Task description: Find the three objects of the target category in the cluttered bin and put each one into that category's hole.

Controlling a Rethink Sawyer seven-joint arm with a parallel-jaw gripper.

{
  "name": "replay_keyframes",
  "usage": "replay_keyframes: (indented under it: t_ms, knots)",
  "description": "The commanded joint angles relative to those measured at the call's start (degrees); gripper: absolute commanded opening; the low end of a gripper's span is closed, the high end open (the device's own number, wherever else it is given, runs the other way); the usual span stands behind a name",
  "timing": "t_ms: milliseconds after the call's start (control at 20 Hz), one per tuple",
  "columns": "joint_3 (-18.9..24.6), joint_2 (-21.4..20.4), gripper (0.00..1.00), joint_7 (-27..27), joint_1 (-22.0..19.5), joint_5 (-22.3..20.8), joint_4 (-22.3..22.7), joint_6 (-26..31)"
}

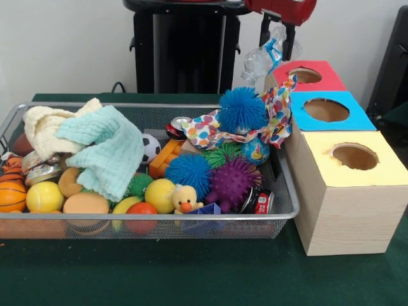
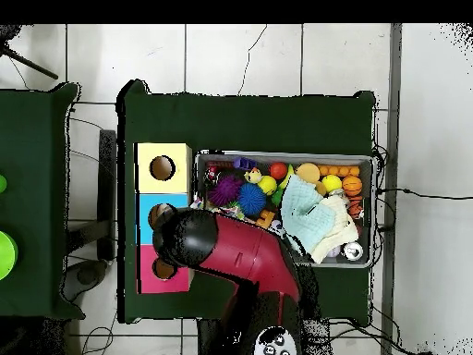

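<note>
Front view, gripper: the gripper (image 1: pixel 278 32) hangs at the top edge, above and just left of the red box (image 1: pixel 317 78); its two black fingers are closed on a crushed clear bottle (image 1: pixel 264 58).
Front view, bottle: clear plastic with a blue label, held in the air just beside the red box's left edge, above the far right corner of the wire tray (image 1: pixel 127 224).
Front view, boxes: red box farthest, blue box (image 1: pixel 331 113) in the middle, yellow box (image 1: pixel 357 162) nearest, each with a round hole on top, standing in a row just right of the tray.
Front view, tray: full of balls, spiky toys, a rubber duck (image 1: pixel 185 199), drink cans, a dotted cloth (image 1: pixel 242 127) and a mint towel (image 1: pixel 105 150).
Overhead view, arm: the red arm (image 2: pixel 245 259) reaches from the bottom toward the boxes; its black head covers the spot between the blue and red boxes, hiding gripper and bottle.
Overhead view, tray: the tray sits right of the three boxes on the green table (image 2: pixel 249 120).
</note>
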Motion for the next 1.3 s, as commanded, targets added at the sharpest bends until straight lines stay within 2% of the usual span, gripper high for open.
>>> replay_keyframes:
  t_ms: [50,350,500,950,1100,1300]
  knots:
    - [-0.4,2.6,0.0,16.9,0.4,3.4,3.6,-3.6]
    - [2.1,4.7,0.0,14.0,-1.5,4.9,5.2,-9.8]
    - [3.6,6.6,0.0,13.6,-2.0,6.0,5.9,-14.7]
    - [8.4,14.2,0.0,17.0,-1.1,11.4,6.5,-31.1]
    - [8.4,16.2,0.0,20.5,1.6,15.2,5.5,-33.0]
    - [5.5,17.8,0.0,25.6,7.6,21.8,3.2,-31.4]
